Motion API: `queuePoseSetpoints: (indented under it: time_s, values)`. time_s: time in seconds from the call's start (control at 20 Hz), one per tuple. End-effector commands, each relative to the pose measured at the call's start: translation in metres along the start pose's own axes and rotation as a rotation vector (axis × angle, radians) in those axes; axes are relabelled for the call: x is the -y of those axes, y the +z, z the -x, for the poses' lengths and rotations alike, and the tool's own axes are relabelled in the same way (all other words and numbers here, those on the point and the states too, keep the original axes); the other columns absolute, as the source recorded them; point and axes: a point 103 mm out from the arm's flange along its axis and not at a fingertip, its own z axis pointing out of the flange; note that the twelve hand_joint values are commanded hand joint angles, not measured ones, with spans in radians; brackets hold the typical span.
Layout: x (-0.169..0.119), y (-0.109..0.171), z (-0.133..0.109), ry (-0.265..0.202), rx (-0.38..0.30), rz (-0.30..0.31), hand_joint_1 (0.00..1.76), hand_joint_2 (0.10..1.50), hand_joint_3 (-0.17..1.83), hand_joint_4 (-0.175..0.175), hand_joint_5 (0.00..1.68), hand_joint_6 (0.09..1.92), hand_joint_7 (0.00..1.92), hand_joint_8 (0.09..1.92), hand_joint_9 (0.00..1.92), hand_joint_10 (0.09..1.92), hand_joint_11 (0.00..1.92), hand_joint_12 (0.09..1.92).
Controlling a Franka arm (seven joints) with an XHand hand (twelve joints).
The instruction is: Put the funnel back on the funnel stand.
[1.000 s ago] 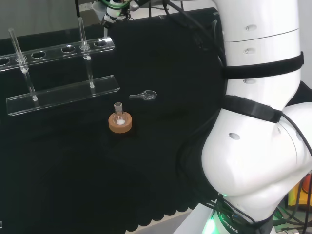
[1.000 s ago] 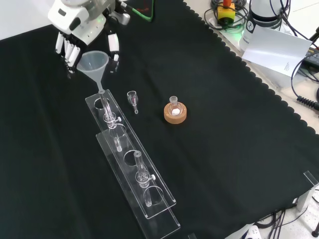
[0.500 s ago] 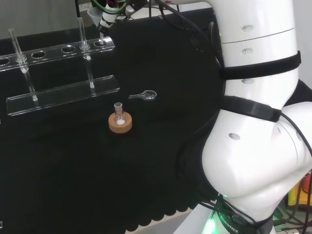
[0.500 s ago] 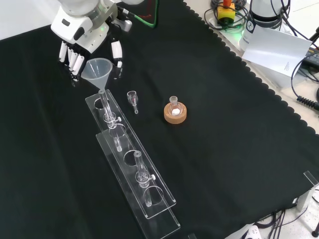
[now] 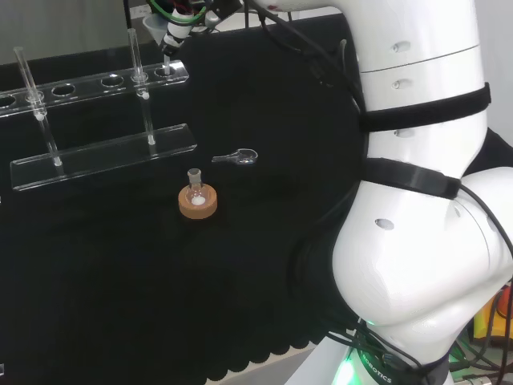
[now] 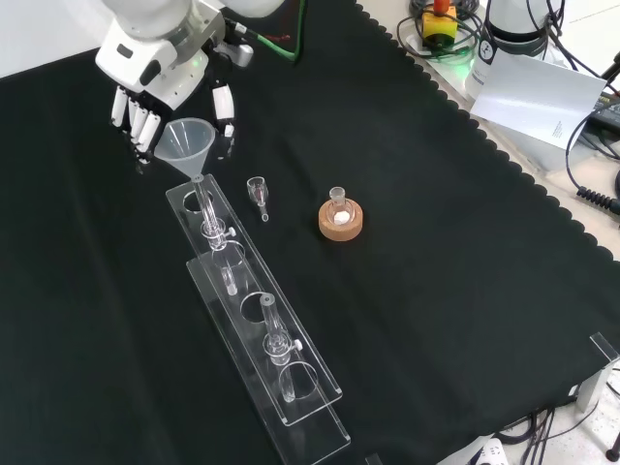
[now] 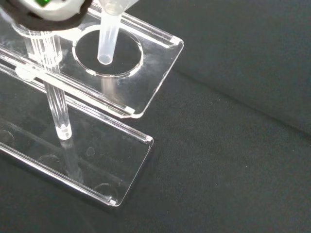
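Observation:
The clear funnel [image 6: 186, 141] hangs upright, pinched between the thumb and fingers of the hand [image 6: 155, 68]. It is over the far end of the clear acrylic funnel stand [image 6: 308, 395]. In the wrist view the funnel's stem [image 7: 108, 36] points into the round end hole [image 7: 129, 58] of the stand's upper shelf [image 7: 158, 60], with its tip just above the opening. In the head view the hand [image 5: 178, 24] and the funnel [image 5: 152, 26] are at the top, above the right end of the stand [image 5: 104, 154].
A small flask on a cork ring [image 6: 341, 219] and a small glass piece [image 6: 258, 190] lie right of the stand in the front view. Two upright clear rods [image 5: 145, 88] rise from the stand. The cloth's scalloped edge, a paper sheet [image 6: 538, 97] and cables are at the right.
The hand has shifted a little toward the stand and sunk. The funnel's cone sits lower and more upright, while the stem tip stays over the end hole.

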Motion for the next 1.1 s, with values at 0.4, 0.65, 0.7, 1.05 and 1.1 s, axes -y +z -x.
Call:
queuePoseSetpoints:
  time_s: [0.4,0.65,0.7,1.05,1.1]
  values:
    - [-0.009,0.015,0.004,-0.005,0.015,-0.018,0.79,0.71,0.46,-0.009,0.59,0.71,0.71,0.64,1.01,0.37,0.69,1.16]
    - [-0.008,0.017,0.004,-0.004,0.010,-0.021,0.79,0.71,0.46,-0.015,0.57,0.70,0.70,0.64,1.00,0.37,0.69,1.16]
    - [-0.008,0.017,0.003,-0.005,0.009,-0.018,0.79,0.71,0.46,-0.018,0.56,0.70,0.69,0.64,1.00,0.37,0.69,1.15]
    - [-0.009,0.020,-0.001,-0.009,0.018,-0.022,0.78,0.71,0.46,-0.036,0.44,0.63,0.61,0.67,0.94,0.38,0.66,1.17]
    - [-0.009,0.021,-0.002,-0.010,0.019,-0.023,0.78,0.71,0.46,-0.039,0.42,0.62,0.59,0.68,0.93,0.39,0.65,1.17]
